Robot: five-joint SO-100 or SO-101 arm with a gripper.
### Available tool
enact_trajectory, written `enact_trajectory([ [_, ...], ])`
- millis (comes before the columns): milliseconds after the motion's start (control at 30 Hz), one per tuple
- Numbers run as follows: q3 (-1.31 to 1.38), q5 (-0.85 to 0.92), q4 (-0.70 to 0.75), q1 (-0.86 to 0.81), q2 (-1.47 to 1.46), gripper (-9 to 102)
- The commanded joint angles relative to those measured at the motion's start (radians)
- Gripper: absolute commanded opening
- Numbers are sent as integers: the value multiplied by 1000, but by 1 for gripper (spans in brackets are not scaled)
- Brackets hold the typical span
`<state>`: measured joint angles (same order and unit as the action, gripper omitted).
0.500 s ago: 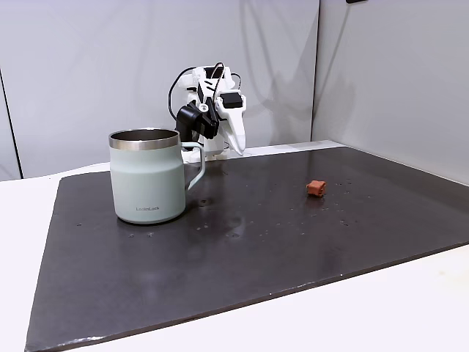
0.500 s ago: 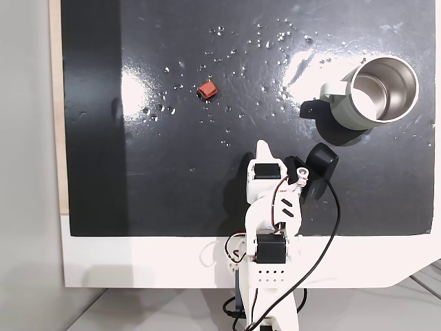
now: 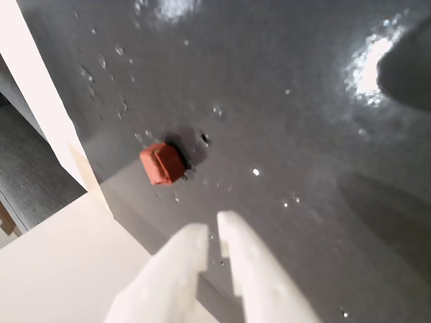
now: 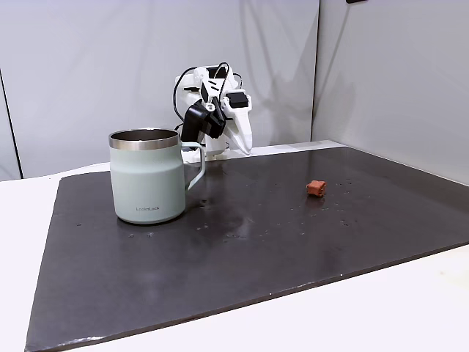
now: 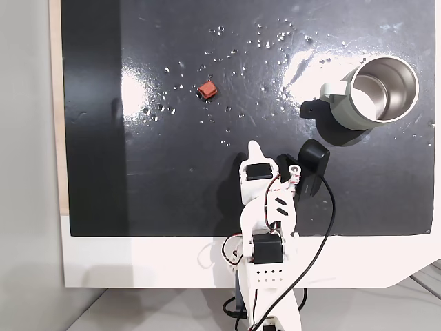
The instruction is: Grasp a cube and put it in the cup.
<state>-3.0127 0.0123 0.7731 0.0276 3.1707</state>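
Wrist view: white two-finger gripper (image 3: 212, 234) entering from the lower edge, its fingertips pressed nearly together with a thin slit between them and nothing held; small matte reddish-brown cube (image 3: 162, 163) left of centre, lying on the glossy dark grey mat (image 3: 289, 121), above and to the left of the fingertips and apart from them; scattered droplets or specks on the mat; pale table edge (image 3: 40, 114) running down the left side. Fixed view from the front: large pale sage-green mug with steel rim, thin handle and dark lettering near its base (image 4: 147, 175), upright at centre left on the mat (image 4: 242, 249); cube (image 4: 316, 188) right of centre, well apart from the mug; white arm (image 4: 216, 110) folded at the far edge of the mat, behind and to the right of the mug, gripper tip (image 4: 247, 149) pointing down, its opening hard to judge from here. Fixed view from above: mug (image 5: 375, 93) at upper right, open and showing a bare steel inside; cube (image 5: 207, 90) upper centre-left; arm (image 5: 267, 207) rising from the lower centre, gripper tip (image 5: 254, 146) below and right of the cube, clear of it.
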Motion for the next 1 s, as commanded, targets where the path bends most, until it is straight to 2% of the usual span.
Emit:
enact_trajectory([
  [0, 9, -2, -26, 0, 6, 0],
  [467, 26, -3, -8, -15, 6, 0],
  [767, 160, 6, 55, -2, 2, 0],
  [967, 296, 18, 57, 15, -123, 0],
])
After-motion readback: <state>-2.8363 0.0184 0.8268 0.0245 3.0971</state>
